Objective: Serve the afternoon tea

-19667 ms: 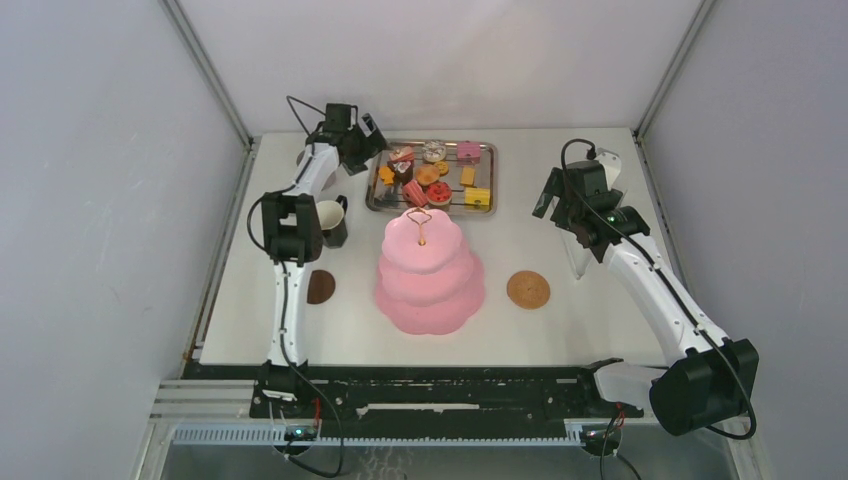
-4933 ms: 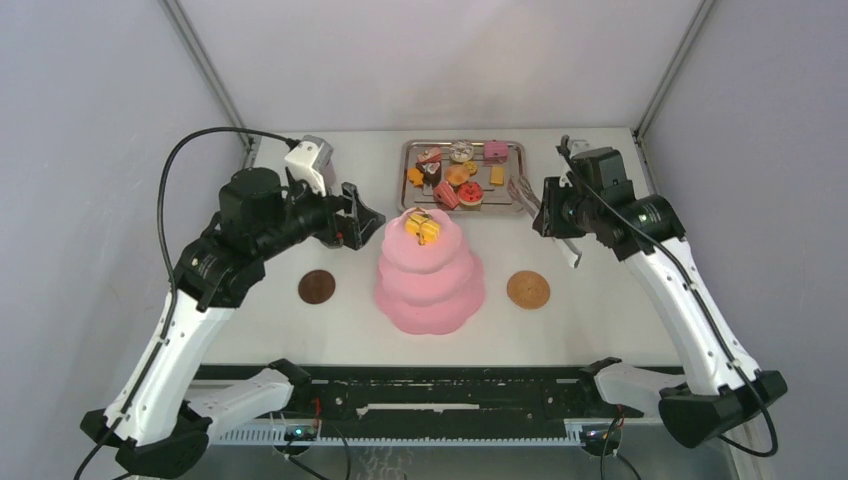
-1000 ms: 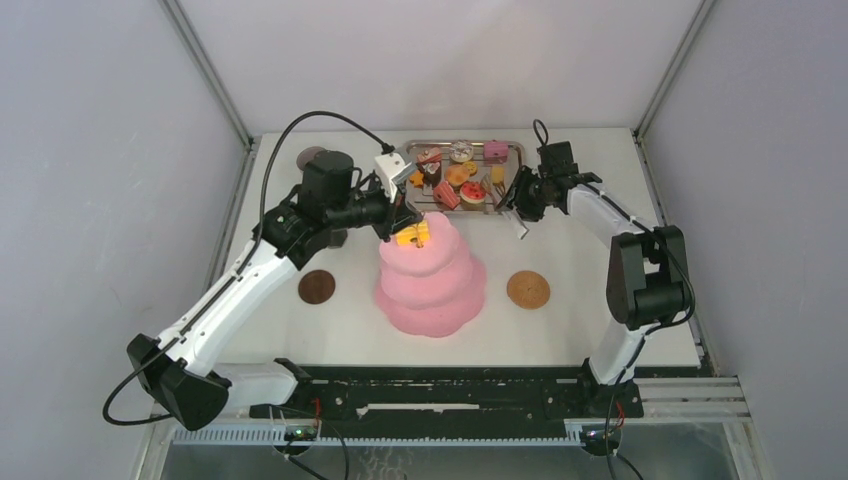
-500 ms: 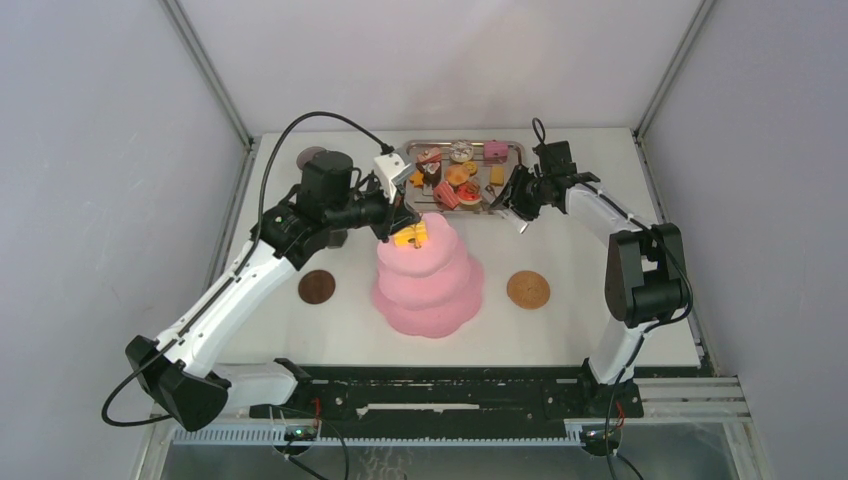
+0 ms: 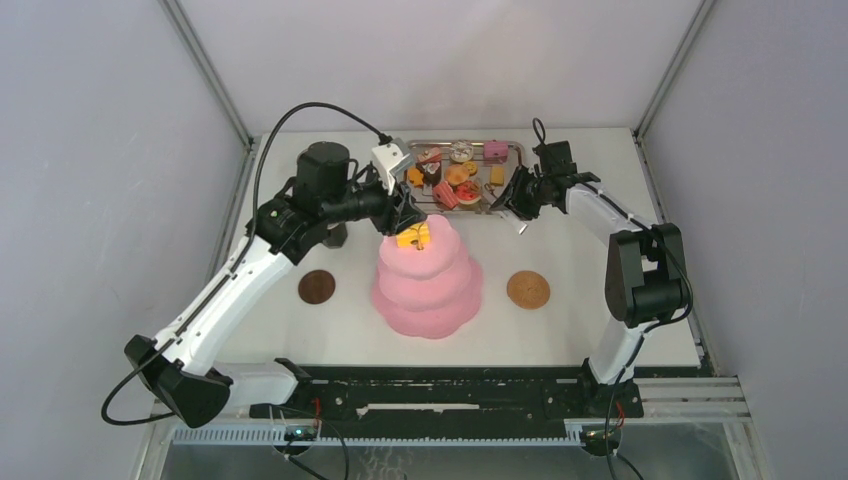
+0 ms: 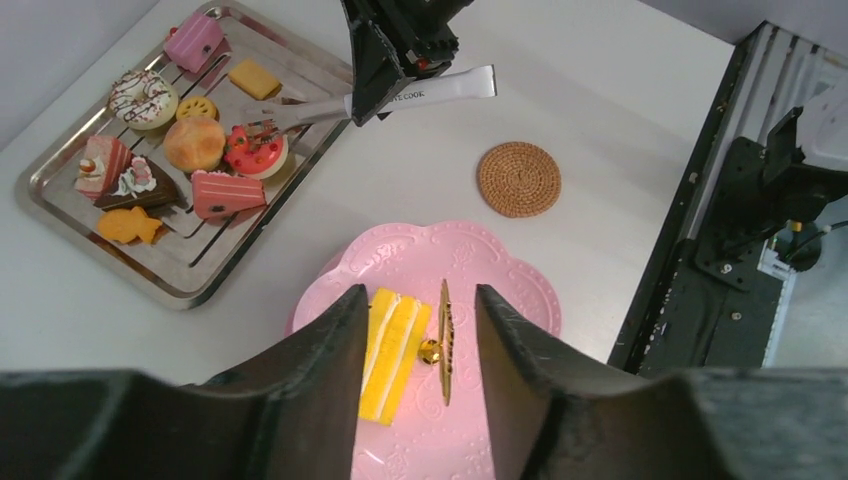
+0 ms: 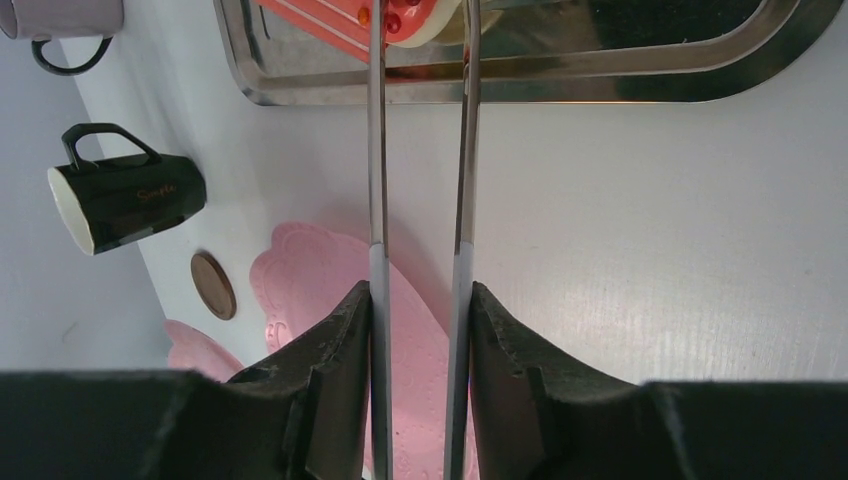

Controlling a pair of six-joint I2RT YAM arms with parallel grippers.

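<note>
- Black mug (image 7: 125, 205) and mauve mug (image 7: 60, 15): left of the pink stand (image 6: 500, 290), not yet on the coasters (image 5: 319, 286).
- Left claw (image 6: 420, 300): directly above the stand's top tier, jaws parted, holding nothing.
- Yellow cake slice (image 6: 392, 352): flat on the top tier, beside the gold handle (image 6: 444, 335).
- Right claw (image 7: 420, 300): behind and right of the stand, clamped on the steel tongs (image 6: 420, 92). The tong tips bracket the red tart (image 6: 255, 152) on the tray (image 6: 190, 290).
- Step in hand, judged: loading cakes onto the stand.
- Next move, judged: squeeze the tongs on the tart, lift, carry to a free tier; raise the left claw clear of the handle.
</note>
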